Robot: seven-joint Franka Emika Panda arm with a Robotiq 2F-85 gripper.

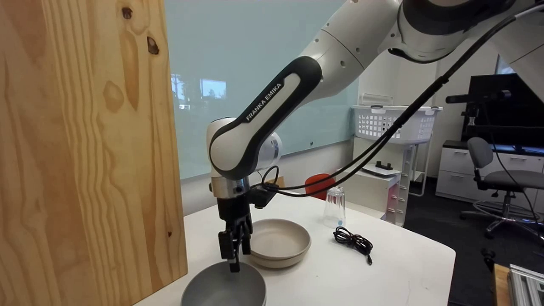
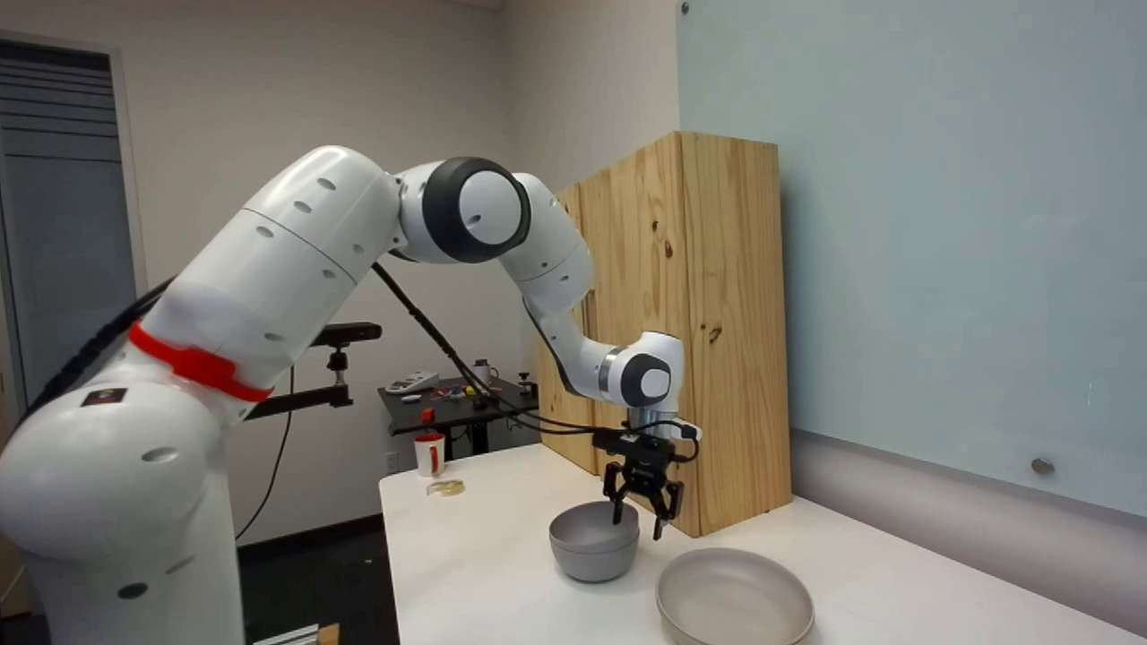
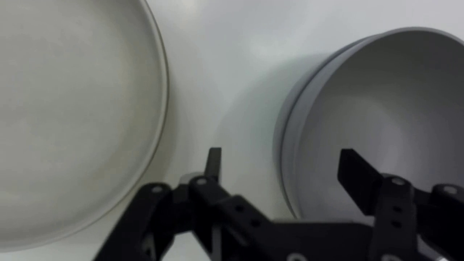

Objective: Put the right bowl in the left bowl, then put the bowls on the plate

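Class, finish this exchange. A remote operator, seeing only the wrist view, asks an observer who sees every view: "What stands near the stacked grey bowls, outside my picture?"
Observer: A wooden cabinet stands on the table, near the grey bowls.
Operator: Is anything loose lying on that table?
Observer: Yes, a coiled black cable, seen in an exterior view.
Operator: Any drinkware that could get knocked over?
Observer: A clear glass stands near the cable.

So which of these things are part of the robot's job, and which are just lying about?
Part of the job:
two grey bowls, nested
tan plate
end effector, which does the grasping

Just lying about:
clear glass
coiled black cable
red-and-white mug
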